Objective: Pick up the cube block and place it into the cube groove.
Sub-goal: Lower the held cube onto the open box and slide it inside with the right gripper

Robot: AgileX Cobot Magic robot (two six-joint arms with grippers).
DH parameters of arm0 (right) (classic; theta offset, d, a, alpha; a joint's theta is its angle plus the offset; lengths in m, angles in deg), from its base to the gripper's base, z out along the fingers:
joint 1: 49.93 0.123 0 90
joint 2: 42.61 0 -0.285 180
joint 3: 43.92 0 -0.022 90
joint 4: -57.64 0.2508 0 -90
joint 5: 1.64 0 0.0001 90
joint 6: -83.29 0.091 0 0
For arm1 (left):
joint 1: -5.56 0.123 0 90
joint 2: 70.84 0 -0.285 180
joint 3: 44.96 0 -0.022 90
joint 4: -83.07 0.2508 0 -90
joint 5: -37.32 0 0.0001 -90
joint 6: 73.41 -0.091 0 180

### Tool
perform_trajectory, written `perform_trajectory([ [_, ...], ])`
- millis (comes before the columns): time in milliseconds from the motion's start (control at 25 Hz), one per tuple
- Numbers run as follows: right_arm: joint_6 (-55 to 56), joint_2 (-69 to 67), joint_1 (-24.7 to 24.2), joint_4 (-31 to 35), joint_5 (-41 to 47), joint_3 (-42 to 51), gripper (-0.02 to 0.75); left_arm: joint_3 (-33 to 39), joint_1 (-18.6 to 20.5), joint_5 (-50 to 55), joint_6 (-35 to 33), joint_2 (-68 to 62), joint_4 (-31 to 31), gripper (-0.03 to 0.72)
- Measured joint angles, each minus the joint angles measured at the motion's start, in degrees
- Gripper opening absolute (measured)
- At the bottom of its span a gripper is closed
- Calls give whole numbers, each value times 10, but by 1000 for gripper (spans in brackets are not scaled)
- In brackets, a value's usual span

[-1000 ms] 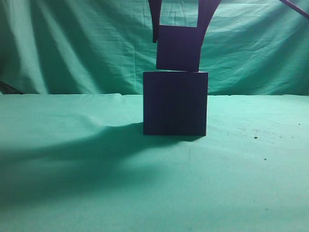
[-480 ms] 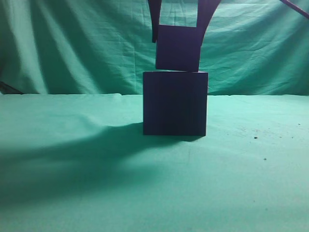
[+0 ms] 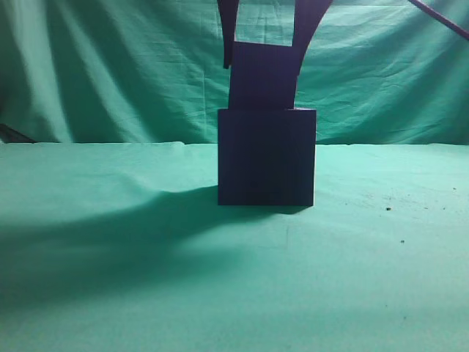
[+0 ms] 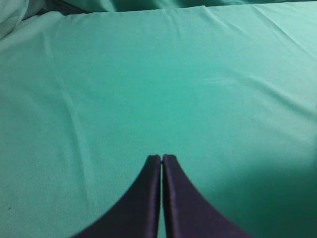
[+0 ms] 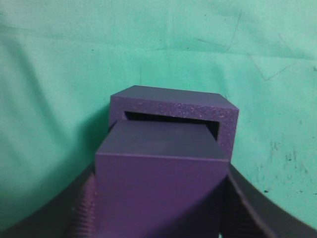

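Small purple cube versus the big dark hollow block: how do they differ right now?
The small matte purple cube is narrower and solid; the large dark navy-purple hollow block is wider with an open top. The cube is clamped in the right gripper; the block rests on the green cloth. Both are dark, matte, square-sided.

cube block (image 5: 158,186) showing matte dark purple, plain | cube groove (image 3: 266,158) showing darker navy-purple, faintly speckled rim | cloth (image 3: 146,279) glowing plain green, few dark specks | gripper fingers (image 4: 173,208) looking dark purple
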Motion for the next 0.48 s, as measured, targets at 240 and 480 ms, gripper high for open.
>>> perform_trajectory([
  [240, -2, 0, 0, -19, 2, 0, 436, 0, 0, 0, 0, 0, 0, 0],
  [480, -4, -2, 0, -25, 1, 0, 436, 0, 0, 0, 0, 0, 0, 0],
])
